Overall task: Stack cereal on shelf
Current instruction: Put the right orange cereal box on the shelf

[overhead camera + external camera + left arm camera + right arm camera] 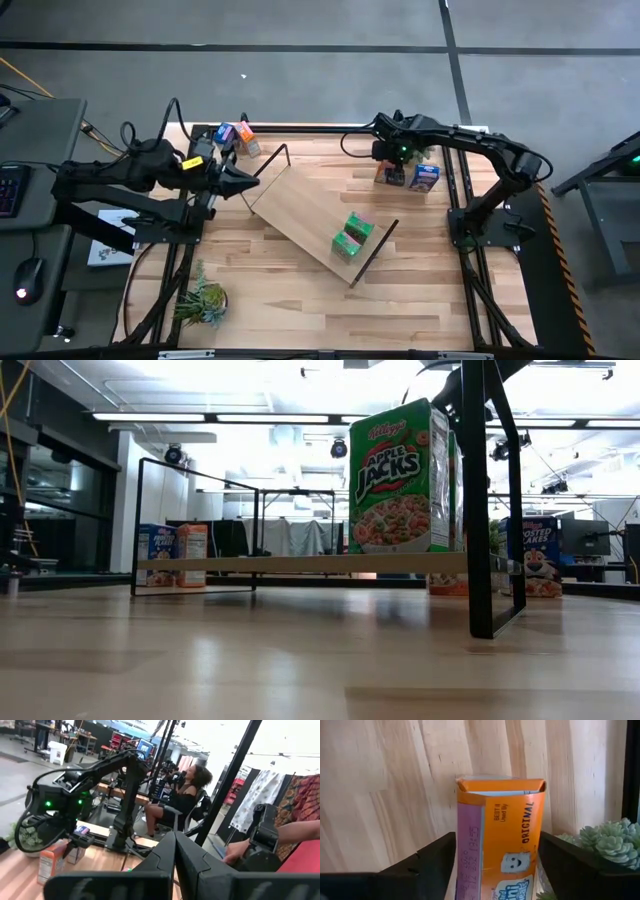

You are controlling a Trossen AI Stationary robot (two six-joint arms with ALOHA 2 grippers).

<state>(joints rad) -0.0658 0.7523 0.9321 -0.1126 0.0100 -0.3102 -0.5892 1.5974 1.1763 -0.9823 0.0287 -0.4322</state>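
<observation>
High view: the shelf (305, 215), a long flat light-wood board with thin black wire ends, lies diagonally on the striped wooden table (420, 290), long axis running from far-left to near-right. Two green cereal boxes stand on its near-right part. The left gripper (245, 181) sits at the shelf's far-left end, fingers together, holding nothing. Blue and orange boxes (236, 137) stand just behind it. The right gripper (393, 160) hangs over an orange box (392, 174), with a blue box (425, 178) beside it.

Low view: the nearer green box (402, 478) is upright on the board (300, 563), glossy printed front facing us.

Left wrist view: left fingers (192, 865) closed; the right arm (80, 790) shows beyond.

Right wrist view: smooth cardboard orange box (500, 840) upright, folded top flap up, between the spread right fingers (425, 862), gaps either side. Succulent (605, 837) beside.
</observation>
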